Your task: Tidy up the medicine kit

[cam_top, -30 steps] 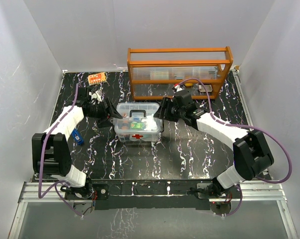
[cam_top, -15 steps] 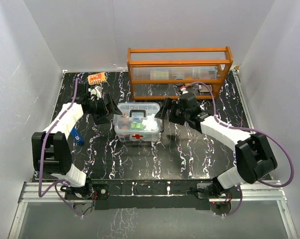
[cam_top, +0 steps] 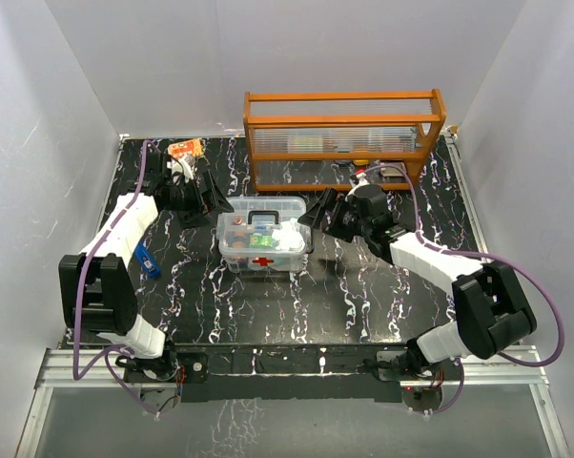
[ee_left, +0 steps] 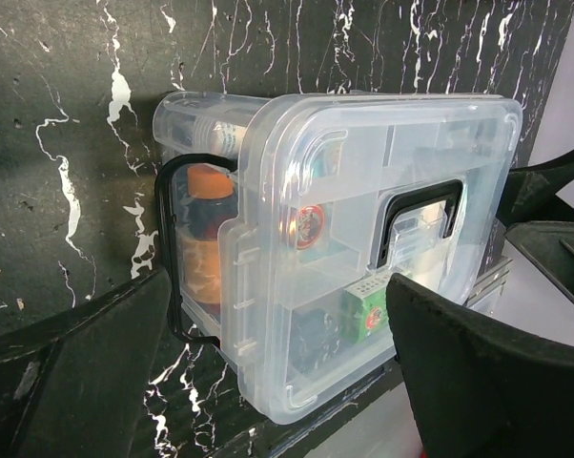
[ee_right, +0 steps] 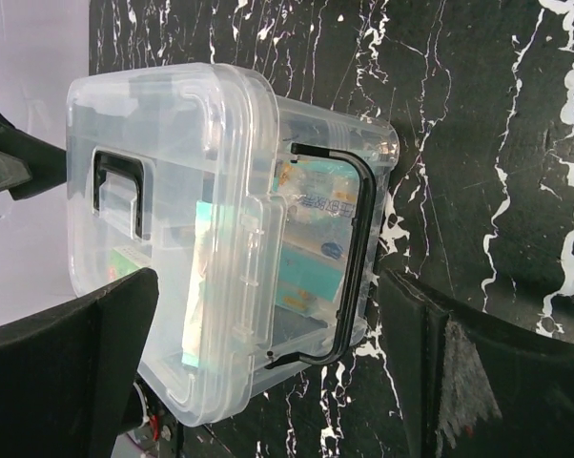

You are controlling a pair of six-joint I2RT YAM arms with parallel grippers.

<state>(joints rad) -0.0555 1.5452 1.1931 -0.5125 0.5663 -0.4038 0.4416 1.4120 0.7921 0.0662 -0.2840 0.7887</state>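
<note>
A: Top external: both arms have backed off the medicine kit (cam_top: 264, 234). A second ago the claws sat tight against its two ends. Now the left gripper (cam_top: 211, 197) and right gripper (cam_top: 317, 213) hang just beside it, jaws spread wide, holding nothing.

B: So it's released. Lid on?

A: Yes. The lid (ee_left: 392, 143) sits flush on the box with the black handle (ee_left: 416, 218) folded flat. There's a left wire clip (ee_left: 173, 248) and a right wire clip (ee_right: 356, 258), the right one sticking out from its end wall. Can't confirm they're latched.

B: Where's the box?

A: Mid-table (cam_top: 363, 286), just in front of the orange rack (cam_top: 342, 134), red cross (cam_top: 261, 261) facing the arm bases. It hasn't shifted.

B: Contents?

A: The plastic is clear, so they show through: an orange bottle (ee_left: 203, 205) at the left end, a printed packet (ee_right: 316, 215) at the right. All inside.

B: Reads as near done.

A: Agreed. An orange pack (cam_top: 185, 150) and a blue item (cam_top: 146, 260) lie loose on the left; can't tell if they belong.
</note>
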